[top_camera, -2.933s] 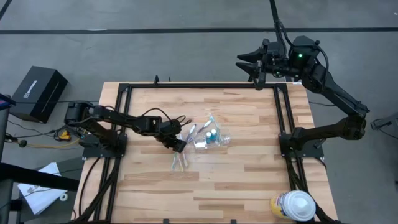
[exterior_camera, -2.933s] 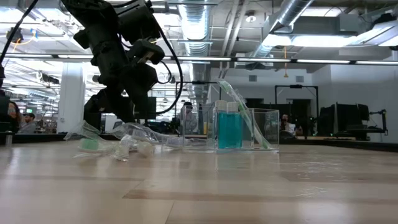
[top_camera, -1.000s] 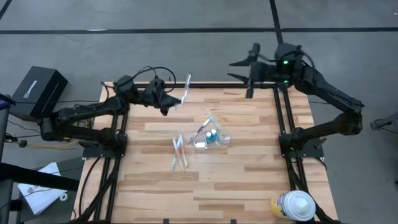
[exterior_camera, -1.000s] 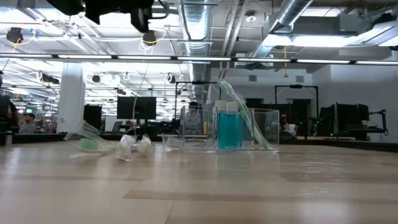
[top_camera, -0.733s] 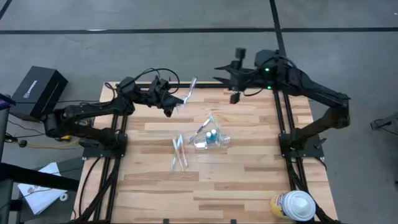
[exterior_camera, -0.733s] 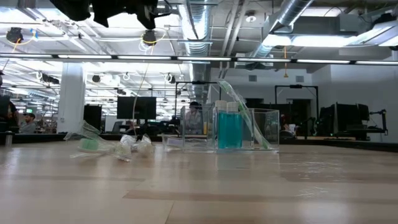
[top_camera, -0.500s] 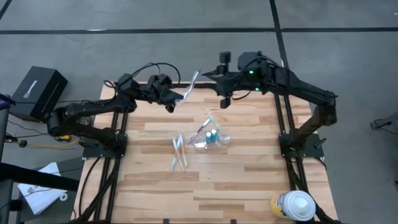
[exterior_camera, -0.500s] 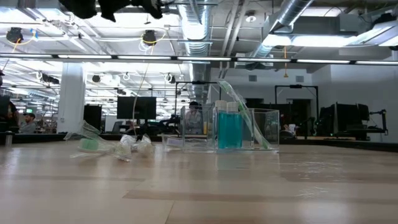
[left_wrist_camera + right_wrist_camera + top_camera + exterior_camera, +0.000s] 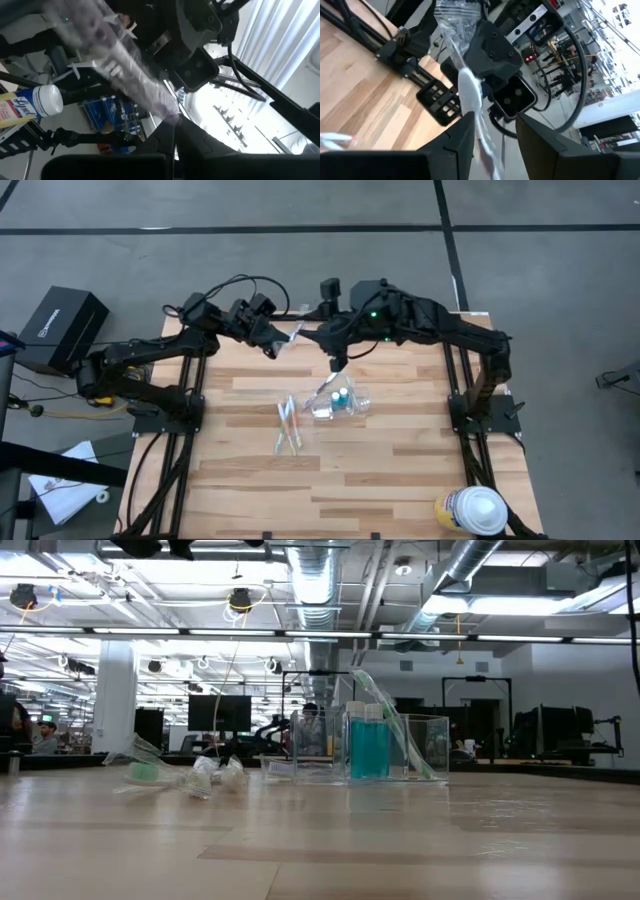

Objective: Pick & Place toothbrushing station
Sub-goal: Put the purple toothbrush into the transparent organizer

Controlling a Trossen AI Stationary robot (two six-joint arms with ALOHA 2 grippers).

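Above the far edge of the desk (image 9: pixel 400 450), the left hand (image 9: pixel 280 343) is clamped on one wrapped toothbrush (image 9: pixel 294 335), and the right hand (image 9: pixel 322 338) has its two fingers apart on either side of that toothbrush's other end. The clear cup (image 9: pixel 341 402) sits near the middle of the desk, nearer the camera than both hands, with two teal tubes (image 9: pixel 342 394) and one green toothbrush (image 9: pixel 385 720) leaning in it. Two or three more wrapped toothbrushes (image 9: pixel 288 426) lie flat just beside the cup on the left arm's side, though an exact count cannot be made, and one round white-and-yellow container (image 9: pixel 470 510) stands well apart at the near corner on the right arm's side.
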